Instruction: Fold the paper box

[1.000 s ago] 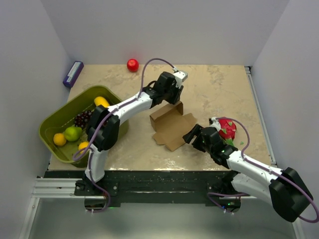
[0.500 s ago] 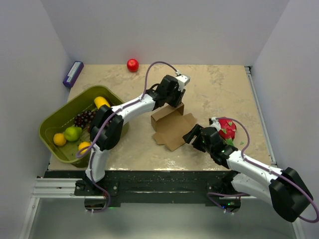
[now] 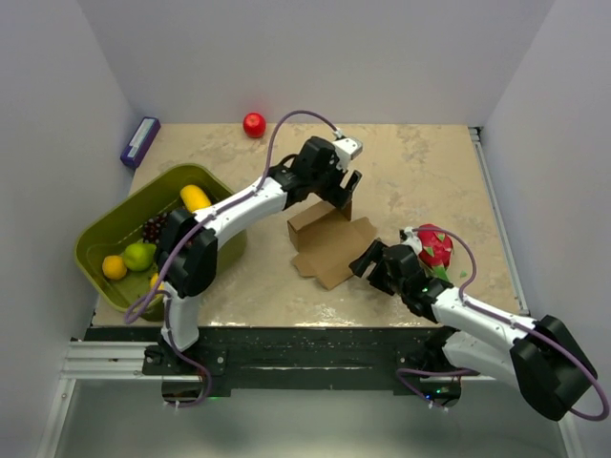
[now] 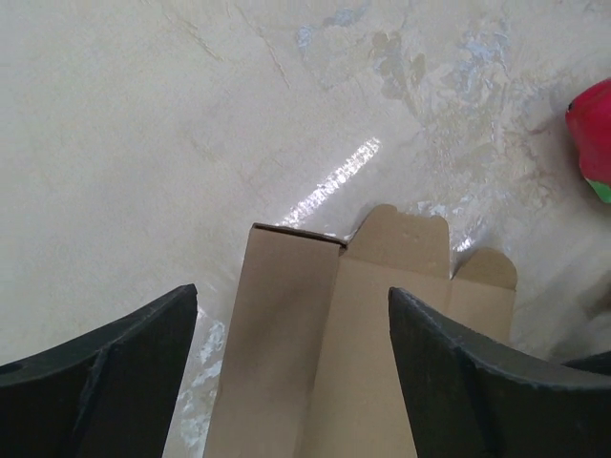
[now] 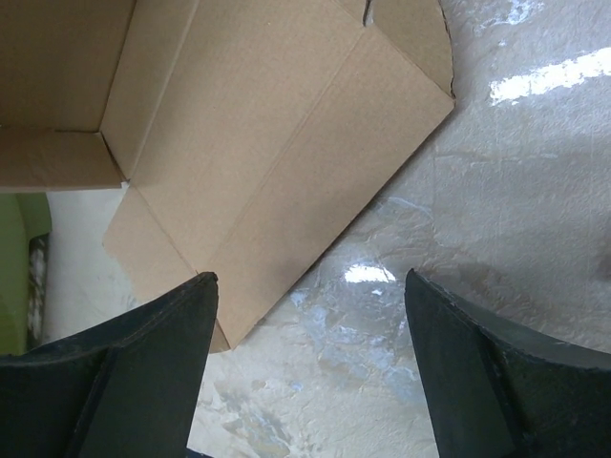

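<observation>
Looking down from the top external view, the plain brown, thin die-cut cardboard paper box [image 3: 329, 243] lies at the middle of the frame on the pale marbled desk [image 3: 430, 172]. One panel stands up along its upper edge and the rest lies flat. The left hand [image 3: 342, 191] hangs over that raised panel. The right hand [image 3: 365, 260] sits just beside the sheet's right edge, near a red-and-green dragon fruit [image 3: 434, 246].

From the left wrist, the box fills the lower centre. The black fingers [image 4: 105, 372] at the lower corners stand wide apart and grip nothing.

From the right wrist, the creased sheet fills the upper left. The fingers [image 5: 496, 382] are spread, with bare desk between them. The sheet's lower corner comes close to one finger; I cannot tell whether they touch.

The sheet looks light and thin, stiff across its panels but ready to bend at the creases. It will likely skid on the glossy desk and dent under a hard pinch. A flap's free edge seems the best hold, with the other hand pinning a flat panel.
</observation>
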You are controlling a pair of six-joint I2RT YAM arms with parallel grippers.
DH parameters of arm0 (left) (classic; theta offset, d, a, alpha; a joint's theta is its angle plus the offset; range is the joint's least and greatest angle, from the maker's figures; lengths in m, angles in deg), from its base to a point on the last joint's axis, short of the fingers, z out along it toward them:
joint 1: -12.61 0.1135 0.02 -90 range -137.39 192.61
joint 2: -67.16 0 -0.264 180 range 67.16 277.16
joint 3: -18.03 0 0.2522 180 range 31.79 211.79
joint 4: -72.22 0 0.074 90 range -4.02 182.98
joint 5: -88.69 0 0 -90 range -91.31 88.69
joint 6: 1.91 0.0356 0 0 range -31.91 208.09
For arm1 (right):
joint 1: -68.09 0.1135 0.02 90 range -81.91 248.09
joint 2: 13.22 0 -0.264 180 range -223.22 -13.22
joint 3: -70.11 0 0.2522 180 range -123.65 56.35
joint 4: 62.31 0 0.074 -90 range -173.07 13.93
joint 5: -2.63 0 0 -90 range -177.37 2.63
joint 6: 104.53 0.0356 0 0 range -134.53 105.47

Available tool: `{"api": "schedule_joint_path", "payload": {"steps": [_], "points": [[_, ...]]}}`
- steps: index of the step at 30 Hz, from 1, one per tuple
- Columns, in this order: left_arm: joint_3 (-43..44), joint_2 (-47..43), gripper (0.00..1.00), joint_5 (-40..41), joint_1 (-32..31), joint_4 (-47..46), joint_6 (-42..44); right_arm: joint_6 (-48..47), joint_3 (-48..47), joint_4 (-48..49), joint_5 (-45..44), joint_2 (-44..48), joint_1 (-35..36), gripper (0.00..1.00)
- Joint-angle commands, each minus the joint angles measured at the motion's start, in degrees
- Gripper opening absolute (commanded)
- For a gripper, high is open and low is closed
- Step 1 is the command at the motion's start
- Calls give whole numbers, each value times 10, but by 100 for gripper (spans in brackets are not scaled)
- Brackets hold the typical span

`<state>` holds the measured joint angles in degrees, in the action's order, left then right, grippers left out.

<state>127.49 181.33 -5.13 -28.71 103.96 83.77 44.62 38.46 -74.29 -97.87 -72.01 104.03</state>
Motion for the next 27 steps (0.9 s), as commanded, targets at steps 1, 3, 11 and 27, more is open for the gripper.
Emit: {"api": "schedule_joint_path", "payload": {"steps": [1, 3, 11, 27], "points": [[-29, -56, 87, 10, -6, 52, 79, 10, 8, 12, -8, 18, -1, 84], [-73, -74, 89, 31, -15, 47, 96, 10, 9, 8, -10, 24, 0, 85], [-117, -73, 91, 66, -27, 50, 118, 6, 1, -16, -14, 54, -1, 88], [-169, -69, 51, 173, -31, 19, 106, 10, -13, -42, -18, 62, -2, 89]]}}
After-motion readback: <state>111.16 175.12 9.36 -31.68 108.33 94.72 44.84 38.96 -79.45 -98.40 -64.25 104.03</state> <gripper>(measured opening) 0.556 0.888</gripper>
